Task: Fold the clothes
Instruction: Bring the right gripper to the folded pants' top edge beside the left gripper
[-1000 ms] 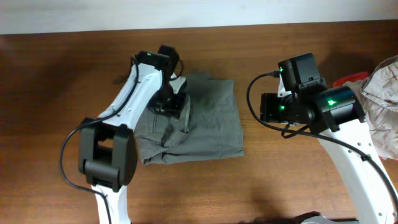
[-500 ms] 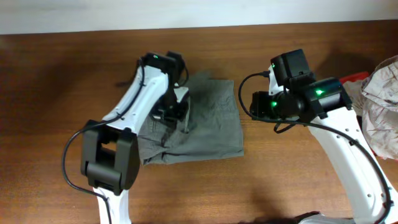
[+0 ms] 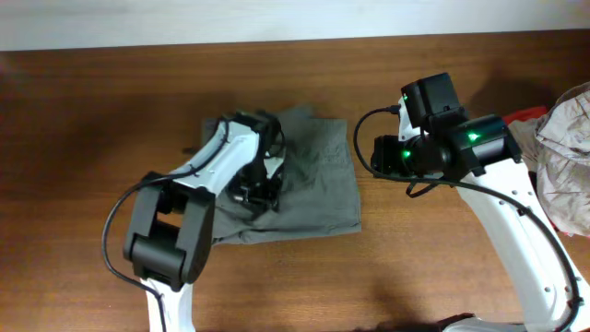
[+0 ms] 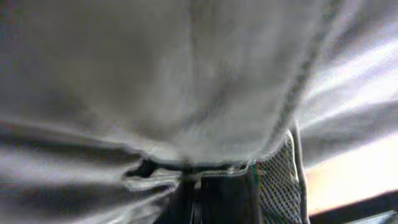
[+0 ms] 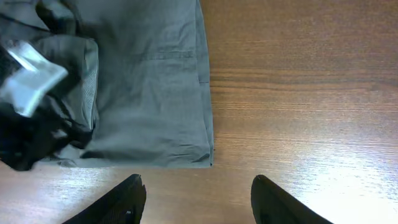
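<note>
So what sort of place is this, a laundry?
Probably a robotics test bench, not a laundry: a left arm and right arm at a wooden table, shorts laid out, other clothes heaped at one edge.

Seen from overhead, the bare wooden surface (image 3: 83, 138) lies open across the left third of the frame, along the top and along the bottom. In the centre, folded shorts (image 3: 318, 184) cover the wood. The left arm (image 3: 198, 175) slants over their left half, with the left tool (image 3: 256, 189) down in the fabric. A narrow strip of bare wood separates the shorts' right edge from the right tool (image 5: 198, 183), whose fingers stand apart with nothing between them. A heap of clothes (image 3: 564, 157) blocks the right edge.
</note>
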Tool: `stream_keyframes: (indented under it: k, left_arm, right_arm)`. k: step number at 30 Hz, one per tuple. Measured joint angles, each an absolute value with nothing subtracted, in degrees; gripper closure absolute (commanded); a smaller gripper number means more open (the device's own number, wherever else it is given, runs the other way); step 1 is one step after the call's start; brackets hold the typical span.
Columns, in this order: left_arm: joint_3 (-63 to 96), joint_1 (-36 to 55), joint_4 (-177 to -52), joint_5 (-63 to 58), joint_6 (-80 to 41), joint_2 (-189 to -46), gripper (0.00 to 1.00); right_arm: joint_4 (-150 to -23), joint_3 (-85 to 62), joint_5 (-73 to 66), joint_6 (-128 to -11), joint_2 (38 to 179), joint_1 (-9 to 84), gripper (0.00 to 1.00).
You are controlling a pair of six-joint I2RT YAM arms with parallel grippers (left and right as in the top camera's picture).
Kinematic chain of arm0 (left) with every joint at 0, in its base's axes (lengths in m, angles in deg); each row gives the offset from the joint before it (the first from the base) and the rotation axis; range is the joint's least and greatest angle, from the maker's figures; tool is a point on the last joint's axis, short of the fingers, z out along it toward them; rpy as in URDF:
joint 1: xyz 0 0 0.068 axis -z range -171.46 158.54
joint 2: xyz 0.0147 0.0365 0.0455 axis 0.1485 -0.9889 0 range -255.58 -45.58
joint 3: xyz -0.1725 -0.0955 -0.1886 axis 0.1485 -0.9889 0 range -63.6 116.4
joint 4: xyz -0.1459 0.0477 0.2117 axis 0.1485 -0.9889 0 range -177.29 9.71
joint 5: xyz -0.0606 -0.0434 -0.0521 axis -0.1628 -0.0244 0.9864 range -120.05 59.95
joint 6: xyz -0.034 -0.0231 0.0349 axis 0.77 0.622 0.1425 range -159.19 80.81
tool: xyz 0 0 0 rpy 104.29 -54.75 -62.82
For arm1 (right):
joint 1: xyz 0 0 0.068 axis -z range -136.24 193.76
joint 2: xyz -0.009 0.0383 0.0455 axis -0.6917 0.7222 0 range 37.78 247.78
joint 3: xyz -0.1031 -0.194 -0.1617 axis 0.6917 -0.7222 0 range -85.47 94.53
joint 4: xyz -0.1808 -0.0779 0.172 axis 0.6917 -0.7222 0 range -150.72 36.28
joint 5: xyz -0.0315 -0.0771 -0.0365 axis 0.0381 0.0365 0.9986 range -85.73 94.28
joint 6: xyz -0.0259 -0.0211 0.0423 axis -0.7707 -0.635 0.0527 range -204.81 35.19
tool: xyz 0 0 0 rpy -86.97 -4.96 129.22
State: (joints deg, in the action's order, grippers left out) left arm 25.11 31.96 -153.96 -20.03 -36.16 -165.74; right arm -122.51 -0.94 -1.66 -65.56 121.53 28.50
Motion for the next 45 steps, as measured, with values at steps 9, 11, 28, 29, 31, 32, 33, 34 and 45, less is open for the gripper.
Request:
stream_keyframes:
  k: [9,11,28,29,31,32,33,34,45]
  left_arm:
    - [40.58,29.38,-153.28,-25.62,-35.83,-160.87,0.72]
    - [40.67,28.48,-150.97,-26.13,-35.85,-160.28,0.72]
    - [30.35,21.82,-142.16,-31.59,-35.7,-166.13,0.72]
    - [30.29,21.58,-142.09,-31.59,-35.7,-166.24,0.73]
    - [30.24,21.14,-141.85,-31.61,-35.68,-166.4,0.72]
    - [30.24,21.1,-141.76,-31.61,-35.68,-166.46,0.72]
    - [30.22,21.12,-141.72,-31.61,-35.7,-166.46,0.72]
    - [30.24,21.12,-141.7,-31.63,-35.68,-166.46,0.73]
    - [30.18,21.23,-141.63,-31.66,-35.68,-166.48,0.72]
  right_arm:
    - [-122.4,-0.94,-1.86,-65.61,121.61,28.5,0.17]
    - [-121.79,-0.94,-2.56,-65.52,122.44,28.5,0.1]
    - [-105.01,-0.94,-22.71,-77.13,148.58,37.89,0.04]
    - [-103.85,-0.94,-24.22,-77.72,150.03,38.94,0.04]
    - [-102.58,-0.94,-26.49,-78.52,152.65,40.41,0.04]
    - [-102.14,-0.94,-27.21,-78.76,153.7,40.78,0.04]
    - [-101.38,-0.94,-28.37,-79.03,155.49,41.13,0.04]
    - [-100.92,-0.94,-29.16,-79.11,156.67,41.15,0.04]
    - [-95.87,-0.24,-36.15,-79.55,161.31,34.64,0.14]
